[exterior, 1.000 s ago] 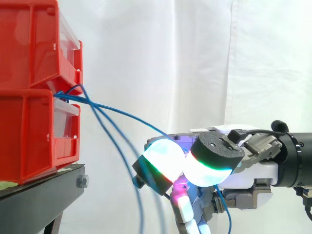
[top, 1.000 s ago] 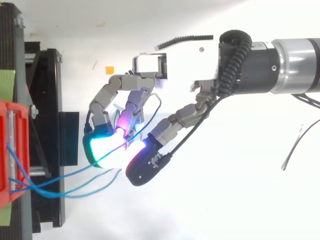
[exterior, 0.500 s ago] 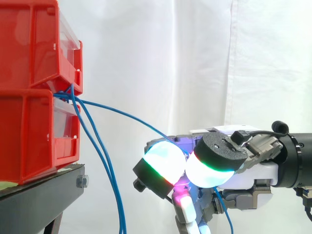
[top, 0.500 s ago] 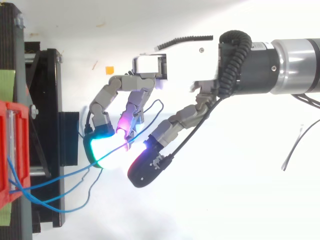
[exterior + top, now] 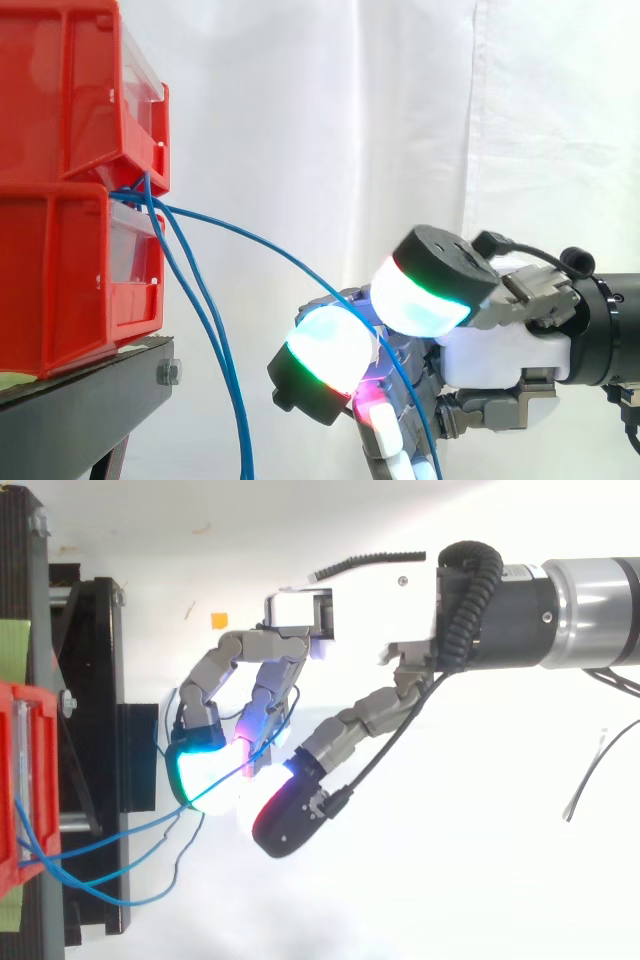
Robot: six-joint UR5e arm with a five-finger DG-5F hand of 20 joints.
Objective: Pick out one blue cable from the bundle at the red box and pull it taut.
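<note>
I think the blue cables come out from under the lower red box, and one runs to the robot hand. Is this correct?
No. The side view shows the blue cables coming out between the upper red box and the lower red box, not under the lower one. One blue cable does run to the robot hand.

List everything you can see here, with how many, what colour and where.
bins: two, red, stacked on the stand at left
stand: one, black, under the bins
cables: at least three, blue, coming out between the bins; one runs to the hand, the others hang down
curtain: one, white, behind everything
scrap: one, orange, on the white floor near the stand
tape: green, on the stand's left edge
hand: one, grey and white with glowing pads, curled round one cable
arm: one, black and silver, from the right
</note>
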